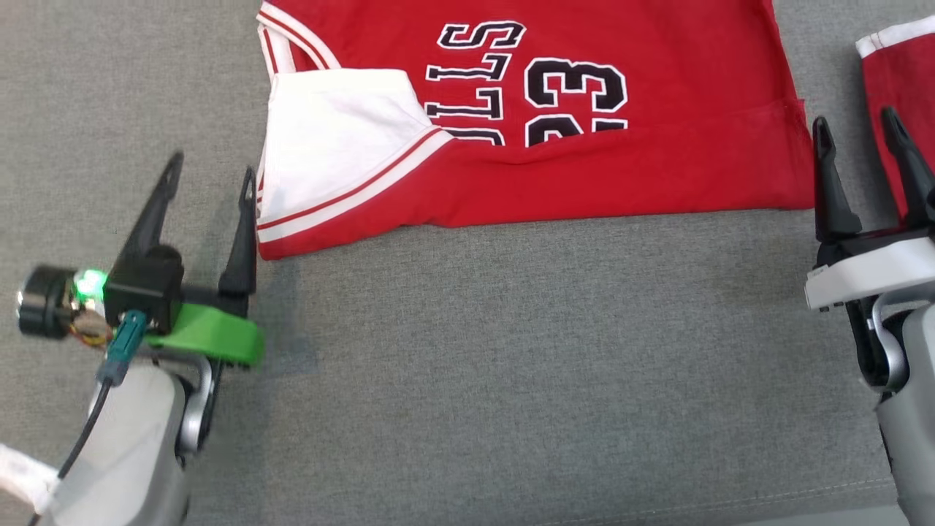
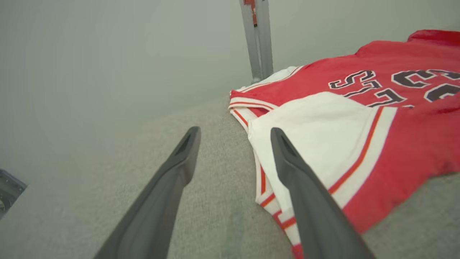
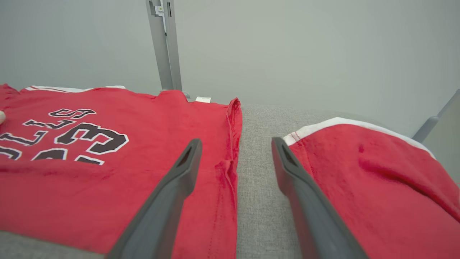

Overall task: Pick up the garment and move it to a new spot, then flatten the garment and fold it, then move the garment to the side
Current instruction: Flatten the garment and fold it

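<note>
Both pairs spread, empty | garment (image 1: 584, 168) between left fingers (image 1: 150, 219) and right fingers (image 1: 829, 183), just beside each

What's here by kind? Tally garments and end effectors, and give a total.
Red garments: 2, the numbered jersey and a second red piece
End effectors: 2, the left end effector and right end effector, both open
Total: 4

Pale grey forearms (image 1: 131, 446), dark tapered tool fingers (image 1: 155, 212), green bracket (image 1: 212, 334), black cable (image 1: 84, 431)
</note>
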Controlling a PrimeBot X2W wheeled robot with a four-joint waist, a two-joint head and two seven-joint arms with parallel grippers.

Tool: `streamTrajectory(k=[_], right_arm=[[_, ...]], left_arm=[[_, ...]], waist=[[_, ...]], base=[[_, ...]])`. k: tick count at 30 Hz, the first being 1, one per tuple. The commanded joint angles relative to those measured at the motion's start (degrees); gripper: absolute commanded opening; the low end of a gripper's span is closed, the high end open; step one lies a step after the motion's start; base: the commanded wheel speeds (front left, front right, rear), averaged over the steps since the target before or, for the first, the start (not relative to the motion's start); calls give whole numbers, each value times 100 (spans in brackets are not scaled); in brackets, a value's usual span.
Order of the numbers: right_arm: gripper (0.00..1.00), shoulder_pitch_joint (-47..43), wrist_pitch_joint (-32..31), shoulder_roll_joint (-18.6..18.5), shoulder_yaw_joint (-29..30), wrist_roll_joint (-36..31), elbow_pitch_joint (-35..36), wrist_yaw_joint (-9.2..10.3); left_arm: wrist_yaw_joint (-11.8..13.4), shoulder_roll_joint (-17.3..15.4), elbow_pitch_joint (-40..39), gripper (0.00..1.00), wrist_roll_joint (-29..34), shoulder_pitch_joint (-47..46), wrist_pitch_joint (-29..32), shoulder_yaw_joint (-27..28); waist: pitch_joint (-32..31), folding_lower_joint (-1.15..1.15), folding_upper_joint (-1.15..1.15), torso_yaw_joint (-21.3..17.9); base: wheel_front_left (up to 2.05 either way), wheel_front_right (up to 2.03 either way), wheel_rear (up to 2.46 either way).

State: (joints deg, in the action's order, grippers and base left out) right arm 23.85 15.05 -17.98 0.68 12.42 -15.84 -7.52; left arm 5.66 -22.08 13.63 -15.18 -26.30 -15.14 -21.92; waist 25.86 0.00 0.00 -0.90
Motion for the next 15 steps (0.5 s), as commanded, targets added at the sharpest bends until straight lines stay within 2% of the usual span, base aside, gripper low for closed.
streamTrajectory(k=[1, 5, 15], right_arm=[[100, -143, 16, 39, 49, -43, 71, 6], [100, -397, 16, 147, 169, -51, 241, 6], [100, -386, 16, 251, 67, -5, 252, 6]], left_arm=[[-72, 126, 50, 100, -222, 256, 3, 142], [-478, 521, 262, 100, -780, 767, 2, 411], [-783, 724, 1146, 100, -552, 505, 6, 639]], waist=[[-113, 0, 0, -1], [-171, 0, 0, -20], [-148, 0, 0, -227]], base=[[0, 0, 0], [0, 0, 0], [0, 0, 0]])
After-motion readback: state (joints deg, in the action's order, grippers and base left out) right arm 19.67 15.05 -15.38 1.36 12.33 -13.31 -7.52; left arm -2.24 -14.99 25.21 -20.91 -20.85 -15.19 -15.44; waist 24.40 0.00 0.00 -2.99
